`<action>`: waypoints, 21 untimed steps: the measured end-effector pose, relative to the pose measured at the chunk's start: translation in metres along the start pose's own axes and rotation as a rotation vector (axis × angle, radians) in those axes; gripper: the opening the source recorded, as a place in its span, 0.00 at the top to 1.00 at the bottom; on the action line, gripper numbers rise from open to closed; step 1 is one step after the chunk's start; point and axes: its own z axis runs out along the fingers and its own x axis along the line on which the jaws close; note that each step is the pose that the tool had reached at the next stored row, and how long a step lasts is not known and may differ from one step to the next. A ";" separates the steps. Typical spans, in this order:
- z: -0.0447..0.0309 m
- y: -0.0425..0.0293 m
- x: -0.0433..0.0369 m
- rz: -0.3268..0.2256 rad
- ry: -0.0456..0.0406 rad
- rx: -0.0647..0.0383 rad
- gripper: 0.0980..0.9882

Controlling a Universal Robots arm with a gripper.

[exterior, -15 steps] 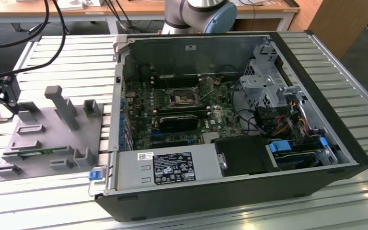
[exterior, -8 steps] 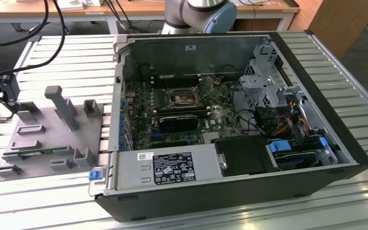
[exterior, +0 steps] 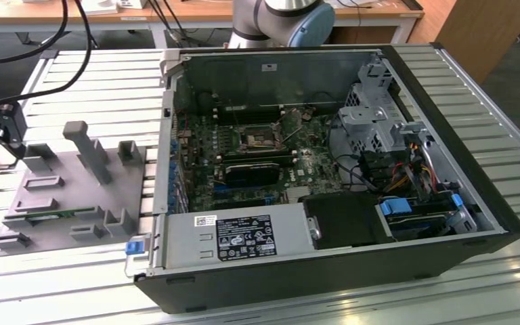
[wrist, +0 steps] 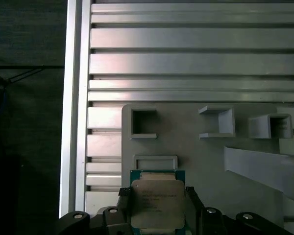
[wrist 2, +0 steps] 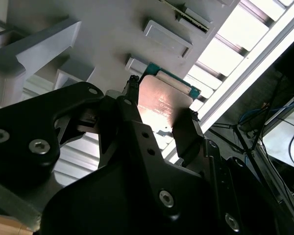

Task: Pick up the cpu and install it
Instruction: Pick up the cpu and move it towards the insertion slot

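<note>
Currently one pincer holds one cpu over one fixture

Open computer case on the slatted table at the exterior view's right, fixture tray just beside it at the left, motherboard inside the case, cpu clamped in the gripper above the tray

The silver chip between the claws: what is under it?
The grey tray on the slatted table. The chip hides the spot directly beneath it.
</note>
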 end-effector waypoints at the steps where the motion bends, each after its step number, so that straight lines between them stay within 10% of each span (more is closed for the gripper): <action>1: -0.0003 0.0000 0.0000 0.000 0.0000 0.000 0.52; 21: -0.0081 0.0008 0.0001 0.000 0.0000 0.000 0.52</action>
